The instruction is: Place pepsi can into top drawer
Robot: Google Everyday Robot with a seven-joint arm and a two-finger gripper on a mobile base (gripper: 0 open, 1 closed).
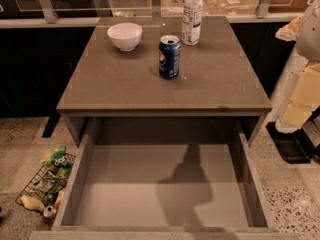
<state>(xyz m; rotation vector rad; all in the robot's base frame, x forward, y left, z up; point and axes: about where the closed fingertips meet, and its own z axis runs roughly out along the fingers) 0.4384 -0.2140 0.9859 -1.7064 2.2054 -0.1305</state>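
The pepsi can (pixel 169 57), dark blue with a silver top, stands upright on the grey-brown cabinet top (pixel 125 89), near the middle. The top drawer (pixel 160 194) is pulled fully open below the cabinet's front edge; its flat grey bottom holds nothing and carries a dark shadow. My arm's white and cream links (pixel 301 96) hang at the right edge, beside the cabinet. The dark piece at their low end looks like my gripper (pixel 292 144), above the height of the cabinet top to the right of the drawer, far from the can and holding nothing that I can see.
A white bowl (pixel 125 36) stands at the back left of the cabinet top. A clear plastic bottle (pixel 192 16) stands just behind and right of the can. A wire basket of snack bags (pixel 47 181) lies on the floor left of the drawer.
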